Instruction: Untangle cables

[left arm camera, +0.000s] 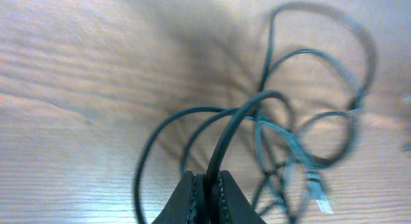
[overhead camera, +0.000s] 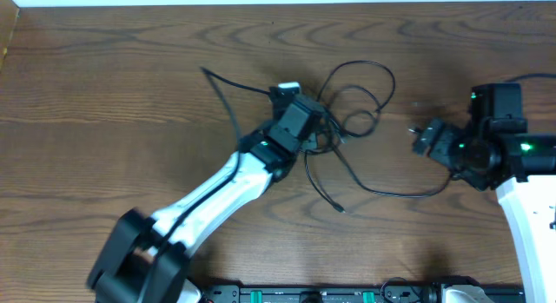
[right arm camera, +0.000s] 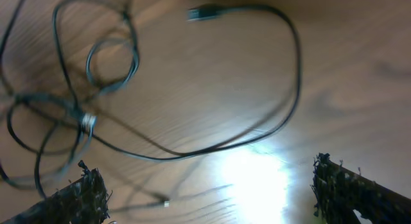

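Observation:
The cables [overhead camera: 356, 103] lie in a tangle of thin black loops at mid-table. One strand ends in a plug near the front [overhead camera: 340, 207]. My left gripper [overhead camera: 320, 128] sits over the knot, shut on one black cable [left arm camera: 221, 153] that rises from between its pads. Loops [left arm camera: 321, 70] and a paler cord with a light plug [left arm camera: 319, 197] lie beyond it. My right gripper [overhead camera: 423, 140] hovers to the right of the tangle, open wide, with nothing between its fingers [right arm camera: 83, 192]. Below it a black cable [right arm camera: 282, 115] curves to a plug [right arm camera: 202, 13].
The wooden table [overhead camera: 104, 121] stretches left and far of the tangle. The left arm [overhead camera: 208, 194] crosses the near-left part diagonally. The right arm's forearm is at the right edge. A black rail [overhead camera: 304, 294] runs along the front edge.

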